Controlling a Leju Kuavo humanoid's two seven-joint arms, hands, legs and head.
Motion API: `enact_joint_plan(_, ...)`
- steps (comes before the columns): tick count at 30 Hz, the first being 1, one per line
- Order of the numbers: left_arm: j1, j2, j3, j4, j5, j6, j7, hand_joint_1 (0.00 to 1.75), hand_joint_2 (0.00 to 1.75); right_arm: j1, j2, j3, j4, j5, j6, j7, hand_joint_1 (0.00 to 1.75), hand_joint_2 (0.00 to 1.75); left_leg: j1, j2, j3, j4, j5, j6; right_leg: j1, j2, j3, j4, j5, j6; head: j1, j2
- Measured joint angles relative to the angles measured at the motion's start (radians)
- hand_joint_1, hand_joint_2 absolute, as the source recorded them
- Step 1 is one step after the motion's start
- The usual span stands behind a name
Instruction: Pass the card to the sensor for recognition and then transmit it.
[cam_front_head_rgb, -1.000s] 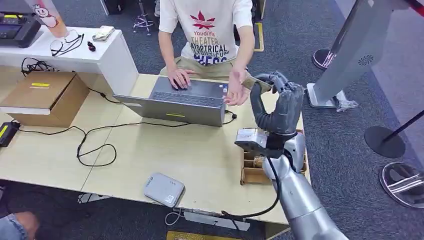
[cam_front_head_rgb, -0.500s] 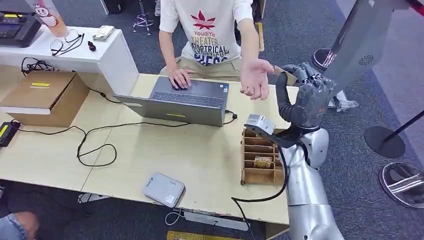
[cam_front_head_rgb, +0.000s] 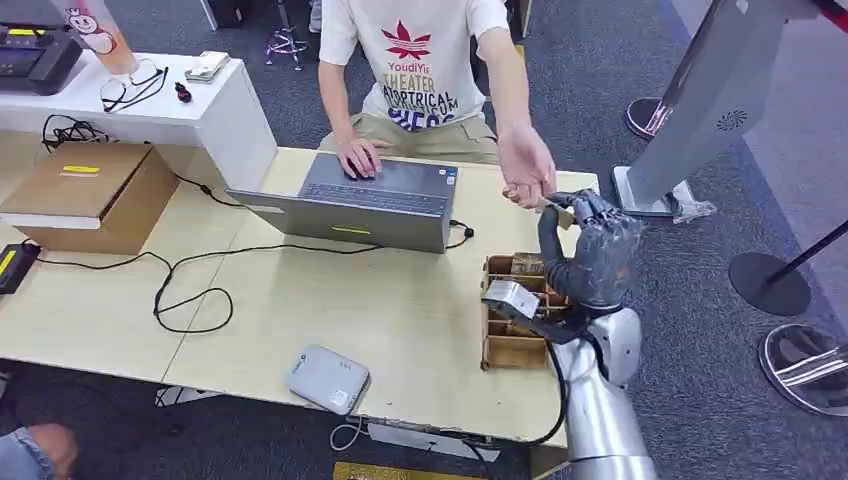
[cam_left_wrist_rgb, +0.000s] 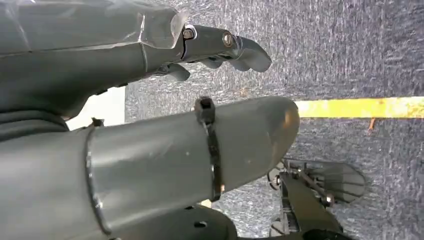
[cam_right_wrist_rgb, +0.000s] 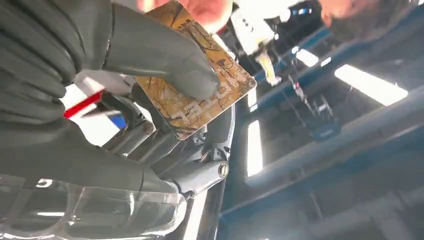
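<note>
My right hand (cam_front_head_rgb: 592, 252) is raised over the table's right end, above a wooden card box (cam_front_head_rgb: 512, 318). It pinches a yellow-brown patterned card (cam_front_head_rgb: 561, 212) between thumb and fingers; the right wrist view shows the card (cam_right_wrist_rgb: 226, 76) under my thumb (cam_right_wrist_rgb: 165, 57). A seated person's hand (cam_front_head_rgb: 526, 164) reaches down to the card, and its fingertips (cam_right_wrist_rgb: 210, 9) touch the card's far edge. A grey sensor pad (cam_front_head_rgb: 328, 379) lies near the table's front edge. My left hand (cam_left_wrist_rgb: 150, 135) hangs over carpet with its fingers apart and nothing in it.
An open laptop (cam_front_head_rgb: 370, 205) sits before the person, whose other hand rests on its palm rest. A cardboard box (cam_front_head_rgb: 95, 195) and black cables (cam_front_head_rgb: 190, 290) occupy the table's left. A white counter (cam_front_head_rgb: 150, 110) stands far left, a grey kiosk (cam_front_head_rgb: 700, 110) at right.
My right hand swung right with the card, then came down and back toward the table. The person's hand followed it to the right and now touches the card.
</note>
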Motion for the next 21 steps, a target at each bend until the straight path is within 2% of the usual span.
enact_joint_plan(9, 0.003, 0.001, 0.001, 0.000, -0.004, 0.008, 0.000, 0.00, 0.00, 0.051, 0.000, 0.077, 0.043, -0.023, 0.000, 0.000, 1.75, 1.75, 0.000, 0.000, 0.000, 0.000, 0.000, 0.000, 0.000, 0.000, 0.000, 0.000, 0.000, 0.000, 0.000, 0.000)
enact_joint_plan(21, 0.004, 0.001, 0.002, 0.000, -0.002, 0.011, 0.000, 0.00, 0.00, 0.061, 0.008, 0.133, 0.069, -0.059, 0.000, 0.000, 1.75, 1.75, 0.000, 0.000, 0.000, 0.000, 0.000, 0.000, 0.000, 0.000, 0.000, 0.000, 0.000, 0.000, 0.000, 0.000)
